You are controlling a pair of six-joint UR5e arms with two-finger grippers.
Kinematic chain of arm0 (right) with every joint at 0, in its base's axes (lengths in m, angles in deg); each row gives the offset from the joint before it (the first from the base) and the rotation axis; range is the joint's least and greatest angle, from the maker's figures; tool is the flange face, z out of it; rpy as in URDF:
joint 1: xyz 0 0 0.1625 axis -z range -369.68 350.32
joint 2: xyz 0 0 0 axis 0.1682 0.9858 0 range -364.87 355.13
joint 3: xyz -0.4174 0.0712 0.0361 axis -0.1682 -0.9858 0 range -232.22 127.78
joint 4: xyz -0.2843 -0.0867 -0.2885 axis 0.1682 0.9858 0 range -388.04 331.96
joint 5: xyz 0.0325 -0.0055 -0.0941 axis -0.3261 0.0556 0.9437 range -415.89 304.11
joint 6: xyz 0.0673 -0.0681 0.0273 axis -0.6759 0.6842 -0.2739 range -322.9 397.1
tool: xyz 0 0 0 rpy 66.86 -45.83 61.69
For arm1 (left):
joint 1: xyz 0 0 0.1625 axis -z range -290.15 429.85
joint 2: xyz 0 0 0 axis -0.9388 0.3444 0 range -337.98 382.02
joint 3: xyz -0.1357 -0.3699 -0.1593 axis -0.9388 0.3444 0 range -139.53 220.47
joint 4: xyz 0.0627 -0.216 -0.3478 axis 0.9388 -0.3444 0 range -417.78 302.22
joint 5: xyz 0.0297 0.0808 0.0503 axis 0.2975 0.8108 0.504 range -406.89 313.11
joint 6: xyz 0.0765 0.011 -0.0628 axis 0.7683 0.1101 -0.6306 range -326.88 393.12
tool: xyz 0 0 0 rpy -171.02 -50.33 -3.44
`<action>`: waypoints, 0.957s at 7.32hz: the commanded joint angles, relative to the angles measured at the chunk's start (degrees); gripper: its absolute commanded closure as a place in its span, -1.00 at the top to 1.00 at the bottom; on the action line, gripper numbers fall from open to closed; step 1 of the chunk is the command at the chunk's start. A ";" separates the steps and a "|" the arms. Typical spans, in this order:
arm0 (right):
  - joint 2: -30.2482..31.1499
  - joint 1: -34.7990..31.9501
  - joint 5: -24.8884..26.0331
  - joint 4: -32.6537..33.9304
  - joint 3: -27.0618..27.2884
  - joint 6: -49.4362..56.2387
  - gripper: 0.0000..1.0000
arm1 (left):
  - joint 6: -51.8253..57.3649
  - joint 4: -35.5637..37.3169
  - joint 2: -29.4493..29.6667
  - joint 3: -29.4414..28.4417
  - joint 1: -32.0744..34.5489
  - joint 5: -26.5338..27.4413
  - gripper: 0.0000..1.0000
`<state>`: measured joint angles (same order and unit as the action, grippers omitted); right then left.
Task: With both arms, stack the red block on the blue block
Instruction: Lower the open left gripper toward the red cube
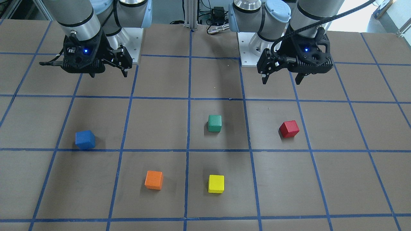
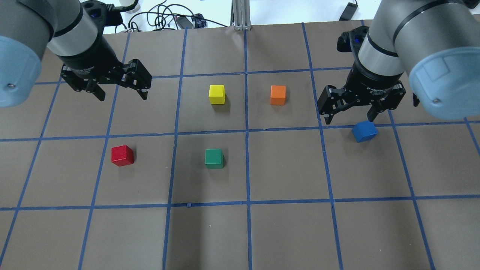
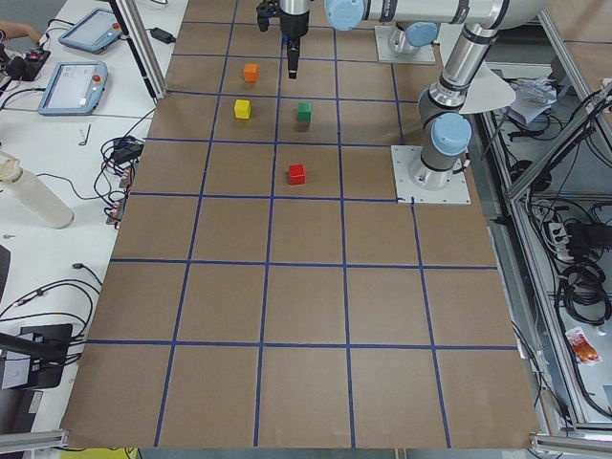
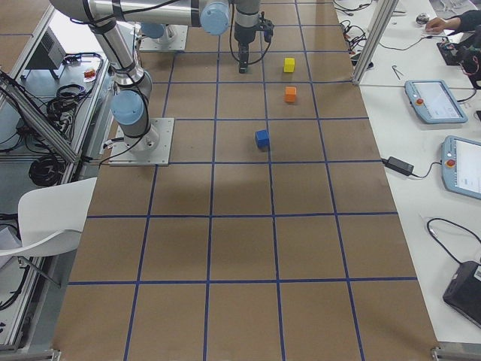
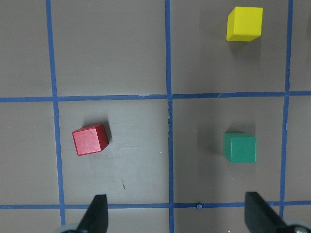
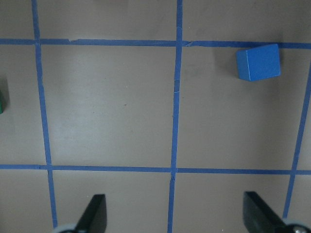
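Observation:
The red block (image 1: 289,129) sits on the brown table on my left arm's side; it also shows in the overhead view (image 2: 122,155) and the left wrist view (image 5: 90,140). The blue block (image 1: 85,139) sits on my right arm's side, also in the overhead view (image 2: 364,131) and the right wrist view (image 6: 258,62). My left gripper (image 1: 281,81) (image 2: 123,97) hangs open and empty above the table, apart from the red block. My right gripper (image 1: 109,75) (image 2: 349,119) hangs open and empty above the table near the blue block.
A green cube (image 2: 214,158) stands mid-table between the red and blue blocks. A yellow cube (image 2: 217,94) and an orange cube (image 2: 278,95) stand farther from the robot. Blue tape lines grid the table (image 2: 285,168).

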<state>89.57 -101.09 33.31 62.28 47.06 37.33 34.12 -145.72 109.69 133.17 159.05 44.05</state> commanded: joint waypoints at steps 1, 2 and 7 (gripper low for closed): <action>-0.04 0.00 0.09 0.03 0.12 0.04 1.00 | -0.02 0.82 2.22 5.42 -4.87 -0.68 1.00; -0.04 0.00 0.18 0.03 0.12 0.04 1.00 | 1.36 7.79 3.54 11.04 -8.31 -0.86 1.00; -0.04 0.00 0.27 -0.06 0.21 0.04 1.00 | 11.13 36.77 16.01 27.18 -19.33 -0.59 1.00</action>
<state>89.52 -101.09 33.58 62.23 47.27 37.42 44.61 -112.73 122.37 158.73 140.71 43.68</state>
